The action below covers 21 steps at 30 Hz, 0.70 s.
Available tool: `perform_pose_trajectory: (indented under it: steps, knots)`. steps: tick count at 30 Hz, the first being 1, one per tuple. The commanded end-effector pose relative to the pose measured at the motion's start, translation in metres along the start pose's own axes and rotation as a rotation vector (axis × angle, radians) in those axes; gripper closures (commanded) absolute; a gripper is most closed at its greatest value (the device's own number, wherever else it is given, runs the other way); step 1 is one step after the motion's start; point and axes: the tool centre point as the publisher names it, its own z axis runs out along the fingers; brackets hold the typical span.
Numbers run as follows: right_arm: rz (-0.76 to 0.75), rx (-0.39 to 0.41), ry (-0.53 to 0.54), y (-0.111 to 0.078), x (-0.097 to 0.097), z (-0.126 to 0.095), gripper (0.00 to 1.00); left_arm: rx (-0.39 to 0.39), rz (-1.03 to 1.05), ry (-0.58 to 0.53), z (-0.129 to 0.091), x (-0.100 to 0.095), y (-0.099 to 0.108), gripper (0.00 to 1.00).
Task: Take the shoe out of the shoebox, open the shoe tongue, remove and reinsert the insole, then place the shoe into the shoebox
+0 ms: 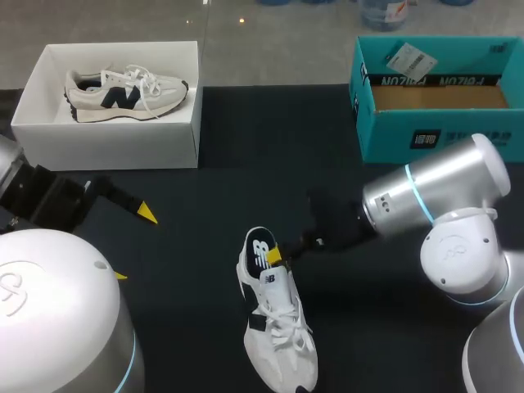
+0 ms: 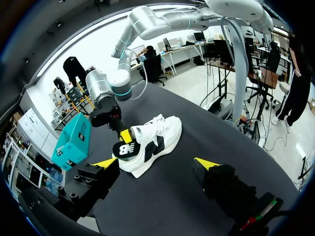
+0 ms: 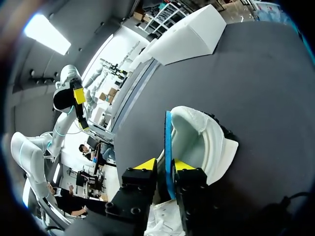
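Right gripper [image 3: 165,164] is clamped on the insole [image 3: 168,132]: one yellow tip on each side of its thin blue edge, both touching. Insole stands on edge, poking up out of the heel of the white shoe [image 1: 274,336]. Shoe sits upright on the black table [image 1: 205,205], lower centre of the head frame, heel toward the frame's top, toe toward the bottom edge, laces tied. Right arm comes in from the right of the frame and reaches past the middle to the heel.

Left gripper [image 2: 156,163] is released, fingers wide apart, nothing between them. It hangs at the left of the head frame, well apart from the shoe.

White shoebox [image 1: 106,135] at upper left, lid off, second shoe [image 1: 123,92] lying on its side in it. Teal shoebox [image 1: 426,135] at upper right, open top, brown inside.
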Motion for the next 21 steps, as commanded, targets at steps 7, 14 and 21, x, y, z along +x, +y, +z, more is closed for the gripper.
perform_pose_trajectory:
  steps: [7,14,21]
  knots:
    - [-0.016,0.010,-0.011,0.014,-0.002,-0.002,0.82,-0.003,-0.001,0.002,0.000,0.000,0.000,0.00]
    - [-0.023,0.013,-0.014,0.019,-0.008,-0.004,0.87,-0.003,-0.001,0.002,0.000,0.000,0.000,0.00]
    - [-0.025,0.013,-0.018,0.021,-0.009,-0.005,1.00,-0.003,-0.001,0.002,0.000,0.000,0.000,0.00]
